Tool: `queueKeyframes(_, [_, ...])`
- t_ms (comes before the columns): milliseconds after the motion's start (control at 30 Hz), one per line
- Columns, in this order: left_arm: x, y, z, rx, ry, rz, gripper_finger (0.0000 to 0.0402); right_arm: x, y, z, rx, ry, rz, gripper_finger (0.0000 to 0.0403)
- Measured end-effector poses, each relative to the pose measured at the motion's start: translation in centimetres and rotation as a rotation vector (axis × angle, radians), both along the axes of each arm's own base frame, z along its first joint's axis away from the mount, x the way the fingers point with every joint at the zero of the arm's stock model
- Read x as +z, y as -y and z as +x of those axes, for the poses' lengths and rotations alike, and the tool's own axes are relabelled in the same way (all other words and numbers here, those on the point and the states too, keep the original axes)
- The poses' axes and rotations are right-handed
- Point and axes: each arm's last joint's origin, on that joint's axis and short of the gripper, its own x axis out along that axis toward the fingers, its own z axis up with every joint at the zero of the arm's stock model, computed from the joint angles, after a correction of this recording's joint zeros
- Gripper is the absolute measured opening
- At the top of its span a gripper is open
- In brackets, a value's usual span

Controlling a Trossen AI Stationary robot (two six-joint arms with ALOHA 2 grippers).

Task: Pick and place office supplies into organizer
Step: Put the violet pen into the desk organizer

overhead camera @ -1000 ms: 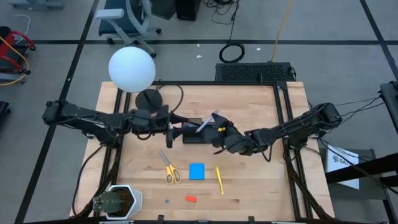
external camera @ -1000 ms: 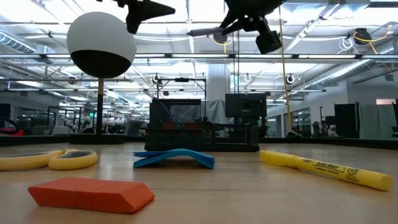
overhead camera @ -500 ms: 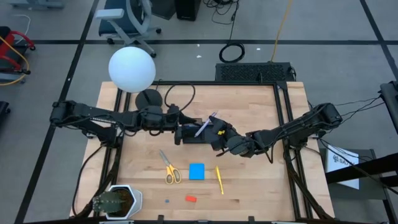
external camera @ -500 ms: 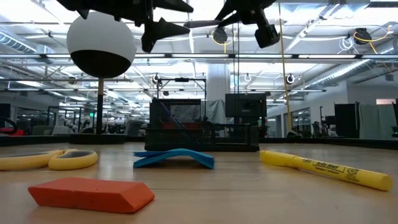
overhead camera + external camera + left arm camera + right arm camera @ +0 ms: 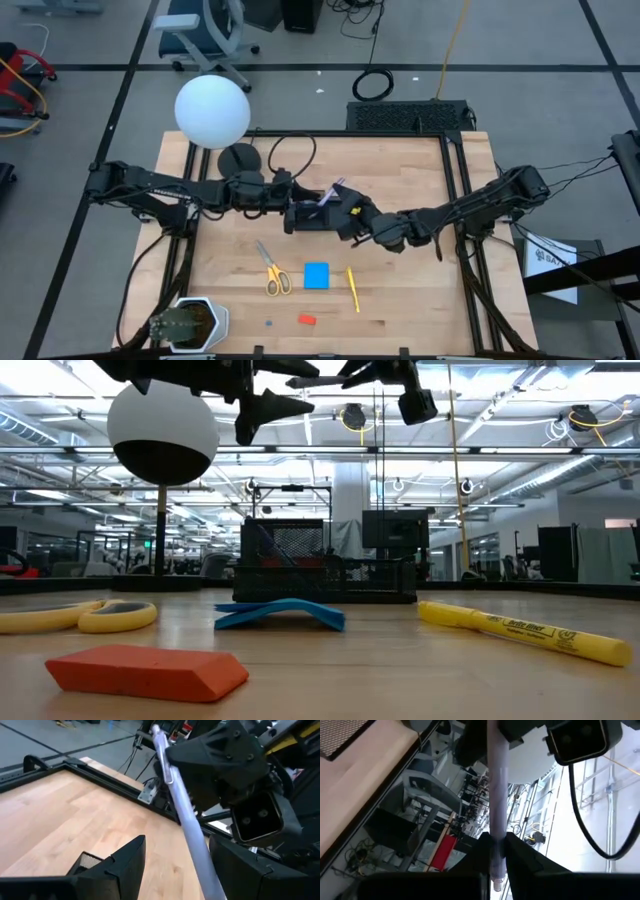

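Purple pen point(image 5: 328, 193) is sitting clamped in the right claw point(image 5: 345, 208) above the organizer point(image 5: 310, 217), facing the left claw point(image 5: 293, 214), fingers apart.

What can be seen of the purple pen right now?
The purple pen is a slim, pale lilac, plastic-looking barrel with a metal clip. It is held in the air, tilted, above the black organizer. The right gripper is shut on one end of it; the barrel runs between the left gripper's open fingers, which do not appear to press it.
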Motion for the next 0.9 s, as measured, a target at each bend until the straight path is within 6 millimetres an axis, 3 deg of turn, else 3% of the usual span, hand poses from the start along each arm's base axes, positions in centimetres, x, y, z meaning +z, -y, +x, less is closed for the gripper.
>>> queueKeyframes(367, [-0.1,0.0,0.2,-0.016,0.011,0.024,0.0215,-0.2,0.9,0.6,0.041,0.018,0.018,0.0022])
queueKeyframes(500, [0.0,0.2,0.2,-0.035,0.019,0.046,0.0171,-0.5,0.8,1.0,0.089,0.017,0.022,0.0022])
queueKeyframes(767, [-0.1,0.0,0.2,-0.007,0.011,0.087,0.0046,-0.8,1.2,1.5,0.059,0.018,-0.004,0.0022])
queueKeyframes(900, [-0.1,-0.1,0.2,-0.004,0.011,0.113,0.0039,-0.7,1.3,1.5,0.048,0.033,0.003,0.0022])
